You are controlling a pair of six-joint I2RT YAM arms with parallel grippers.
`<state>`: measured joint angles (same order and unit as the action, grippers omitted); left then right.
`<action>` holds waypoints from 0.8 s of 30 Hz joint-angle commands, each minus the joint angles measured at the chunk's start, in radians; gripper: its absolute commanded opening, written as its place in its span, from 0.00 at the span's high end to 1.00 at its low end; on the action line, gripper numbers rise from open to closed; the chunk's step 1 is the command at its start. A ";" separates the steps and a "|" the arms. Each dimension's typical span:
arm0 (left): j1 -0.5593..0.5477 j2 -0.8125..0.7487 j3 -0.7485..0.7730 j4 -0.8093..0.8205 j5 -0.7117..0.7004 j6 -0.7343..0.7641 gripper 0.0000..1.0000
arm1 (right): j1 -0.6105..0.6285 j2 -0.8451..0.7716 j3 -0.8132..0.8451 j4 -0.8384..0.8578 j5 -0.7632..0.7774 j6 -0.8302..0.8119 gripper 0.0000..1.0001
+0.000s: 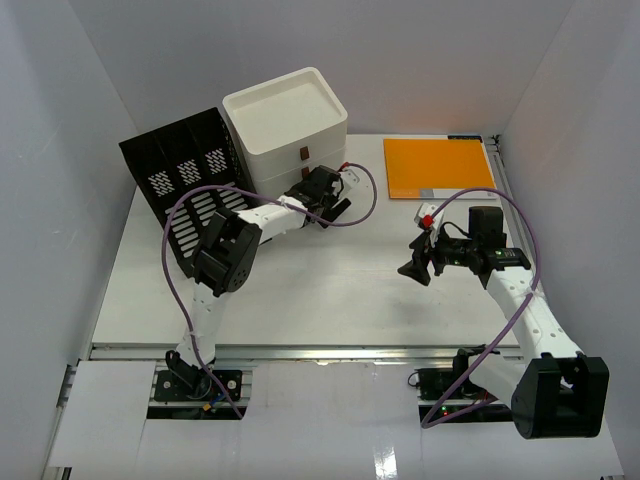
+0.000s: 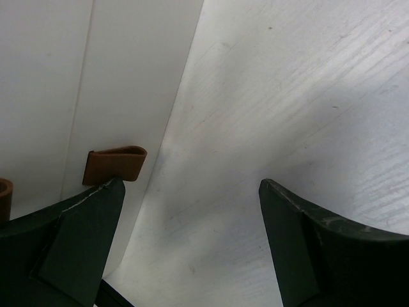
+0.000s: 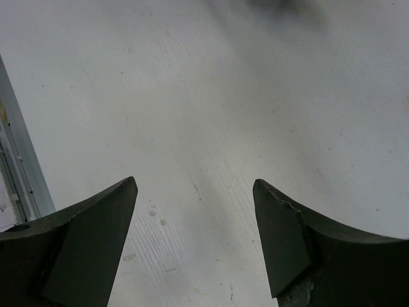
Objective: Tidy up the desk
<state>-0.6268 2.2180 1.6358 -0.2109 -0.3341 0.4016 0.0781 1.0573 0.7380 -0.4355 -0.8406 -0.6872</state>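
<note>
Facing the drawer box (image 1: pixel 290 125) front with the left gripper (image 2: pixel 192 192) spread wide, empty, just beside a brown pull (image 2: pixel 115 165), likely for working a drawer. Poised right of the drawer box with the right gripper (image 3: pixel 195 188) wide, empty, above the desk (image 1: pixel 330 290) bearing it.

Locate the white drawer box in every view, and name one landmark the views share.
Top external: the white drawer box sits upper centre-left, beside the black organizer.
Left wrist: its front fills the left side, with a brown pull tab low on it.
Right wrist: not in it.
Shared landmark: the white desk, visible in all three.
</note>
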 commanded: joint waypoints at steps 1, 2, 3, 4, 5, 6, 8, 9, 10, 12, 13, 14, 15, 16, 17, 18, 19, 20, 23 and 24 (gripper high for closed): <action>-0.012 -0.157 -0.061 0.002 0.143 -0.080 0.02 | -0.009 -0.003 -0.003 0.020 -0.005 -0.006 0.20; -0.016 -0.182 -0.081 0.004 0.196 -0.117 0.02 | -0.011 -0.002 -0.003 0.020 0.007 -0.010 0.20; -0.018 -0.226 -0.101 0.006 0.258 -0.158 0.02 | -0.011 0.000 -0.005 0.021 0.021 -0.015 0.20; -0.019 -0.266 -0.120 0.011 0.311 -0.195 0.02 | -0.011 0.002 -0.006 0.023 0.035 -0.021 0.20; -0.019 -0.323 -0.142 0.026 0.381 -0.242 0.02 | -0.011 0.004 -0.008 0.026 0.060 -0.027 0.20; -0.019 -0.387 -0.178 0.044 0.454 -0.288 0.02 | -0.011 0.009 -0.011 0.032 0.091 -0.033 0.20; -0.019 -0.474 -0.261 0.066 0.522 -0.341 0.02 | -0.011 0.021 -0.018 0.051 0.133 -0.048 0.20; -0.018 -0.531 -0.295 0.078 0.547 -0.365 0.02 | -0.011 0.028 -0.012 0.060 0.163 -0.056 0.19; -0.018 -0.592 -0.331 0.090 0.572 -0.389 0.02 | -0.011 0.034 -0.004 0.068 0.194 -0.065 0.18; -0.013 -0.671 -0.413 0.107 0.593 -0.414 0.02 | -0.010 0.056 0.029 0.068 0.238 -0.110 0.17; -0.008 -0.730 -0.479 0.117 0.606 -0.430 0.02 | -0.010 0.068 0.048 0.070 0.259 -0.138 0.16; -0.004 -0.769 -0.544 0.130 0.608 -0.435 0.02 | -0.010 0.081 0.071 0.072 0.279 -0.175 0.14; -0.003 -0.809 -0.592 0.148 0.608 -0.436 0.02 | -0.010 0.097 0.101 0.073 0.300 -0.223 0.10; -0.001 -0.850 -0.639 0.165 0.607 -0.438 0.02 | -0.009 0.112 0.130 0.073 0.322 -0.272 0.06; 0.001 -0.884 -0.678 0.177 0.608 -0.440 0.02 | -0.009 0.131 0.149 0.072 0.328 -0.316 0.01; 0.003 -0.921 -0.720 0.186 0.609 -0.442 0.02 | -0.009 0.157 0.164 0.066 0.325 -0.394 0.04; 0.006 -0.960 -0.762 0.195 0.610 -0.444 0.02 | -0.009 0.184 0.179 0.060 0.321 -0.478 0.09; 0.010 -1.000 -0.785 0.197 0.614 -0.446 0.02 | -0.009 0.222 0.191 0.061 0.318 -0.531 0.10; 0.012 -1.058 -0.828 0.191 0.607 -0.441 0.02 | -0.008 0.326 0.272 0.074 0.323 -0.590 0.10; 0.012 -1.076 -0.836 0.188 0.600 -0.438 0.02 | -0.008 0.358 0.303 0.073 0.324 -0.591 0.10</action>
<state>-0.6227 1.2265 0.8276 -0.0380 0.2493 -0.0229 0.0723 1.3134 0.9354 -0.3866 -0.5388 -1.1098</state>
